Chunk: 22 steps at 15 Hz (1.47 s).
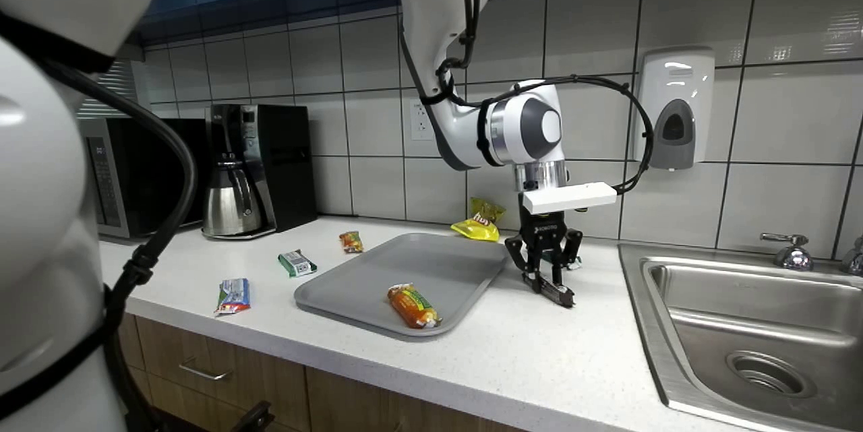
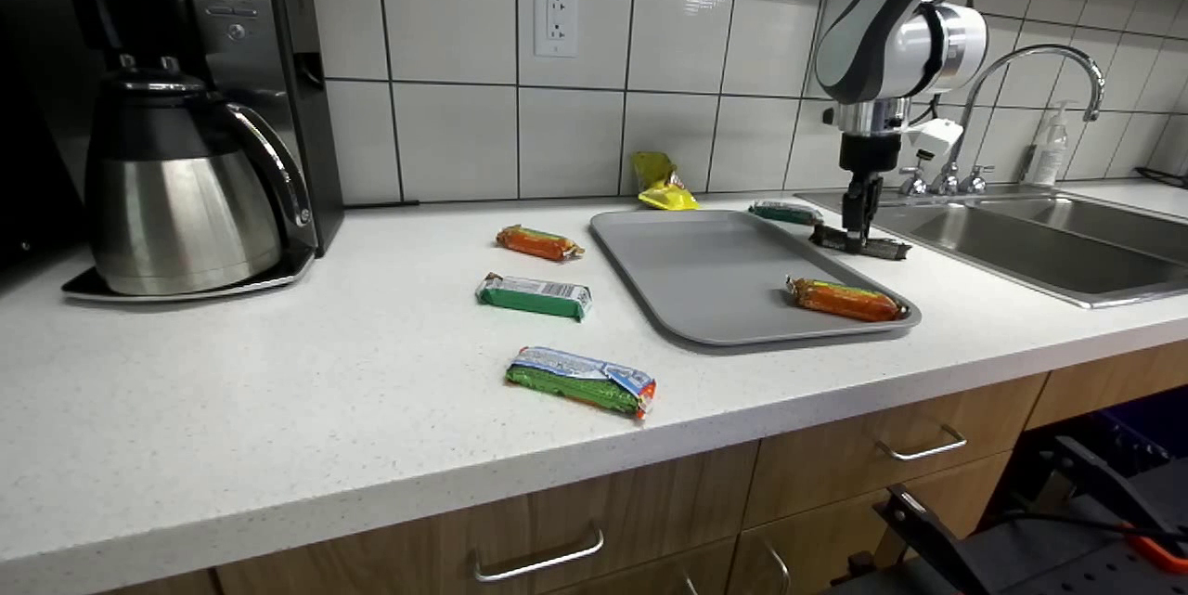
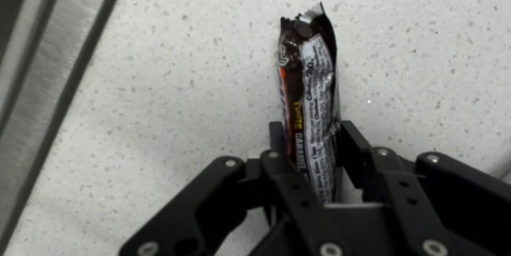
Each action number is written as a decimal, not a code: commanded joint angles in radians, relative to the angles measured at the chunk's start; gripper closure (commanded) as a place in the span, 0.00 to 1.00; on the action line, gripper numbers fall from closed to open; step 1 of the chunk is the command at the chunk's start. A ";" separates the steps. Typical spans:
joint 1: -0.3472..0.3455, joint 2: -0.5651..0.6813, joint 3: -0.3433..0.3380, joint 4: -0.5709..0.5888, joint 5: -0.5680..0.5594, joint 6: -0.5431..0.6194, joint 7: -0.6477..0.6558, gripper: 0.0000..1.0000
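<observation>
My gripper (image 3: 312, 128) points down at the counter with a dark brown candy bar (image 3: 309, 80) between its fingers. Both fingers appear to press against the wrapper's sides in the wrist view; the bar's near end is hidden by the gripper. The bar lies on the white counter, or very close to it, right of a grey tray (image 1: 418, 263). In both exterior views the gripper (image 1: 547, 278) stands upright over the middle of the bar (image 2: 886, 249). An orange-wrapped snack (image 2: 846, 300) rests on the tray's near right corner. Behind the gripper lies a green-wrapped bar (image 2: 785, 213).
Left of the tray are an orange packet (image 2: 538, 243), a green-and-white bar (image 2: 534, 296) and a blue-green one (image 2: 581, 381). A yellow bag (image 1: 480, 223) leans by the tiled wall. The sink (image 1: 644, 324) borders the right; a coffee maker (image 1: 286, 162) stands far left.
</observation>
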 commanded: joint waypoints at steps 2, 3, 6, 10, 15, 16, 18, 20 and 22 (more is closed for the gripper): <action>-0.020 -0.025 0.020 -0.014 -0.002 -0.026 -0.028 0.95; -0.022 -0.032 0.022 -0.018 -0.001 -0.025 -0.031 0.93; -0.024 -0.053 0.025 -0.030 0.004 -0.024 -0.043 0.94; -0.025 -0.096 0.032 -0.047 0.014 -0.029 -0.056 0.93; -0.006 -0.160 0.042 -0.100 0.013 -0.018 -0.051 0.93; -0.003 -0.172 0.046 -0.113 0.014 -0.016 -0.051 0.93; 0.009 -0.195 0.053 -0.142 0.016 -0.014 -0.046 0.93; 0.021 -0.212 0.063 -0.169 0.020 -0.010 -0.042 0.93; 0.036 -0.228 0.071 -0.197 0.018 -0.006 -0.038 0.93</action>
